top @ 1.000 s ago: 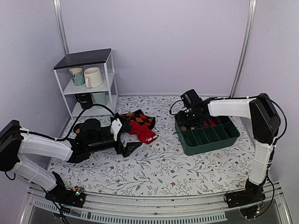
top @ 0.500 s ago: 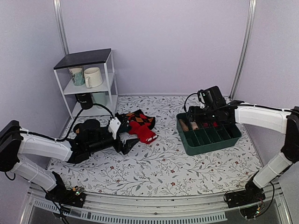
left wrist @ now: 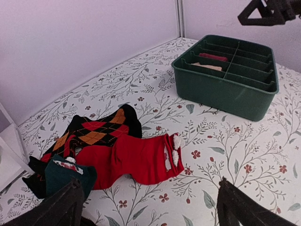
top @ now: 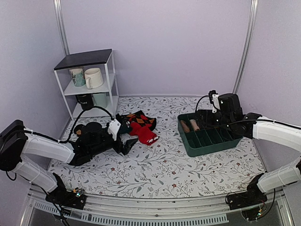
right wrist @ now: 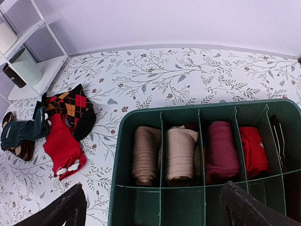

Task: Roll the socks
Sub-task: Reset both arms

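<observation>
Several rolled socks (right wrist: 146,154) lie in the compartments of the green tray (right wrist: 207,109), but others still lie unrolled on the table, so the task looks unfinished; the right gripper (right wrist: 155,207) hangs above with fingers spread and empty, the left gripper (left wrist: 150,209) likewise spread near the red sock (left wrist: 136,160)

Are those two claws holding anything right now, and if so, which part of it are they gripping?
Nothing is held. The left gripper and the right gripper both stand open, with nothing between their fingers.
</observation>
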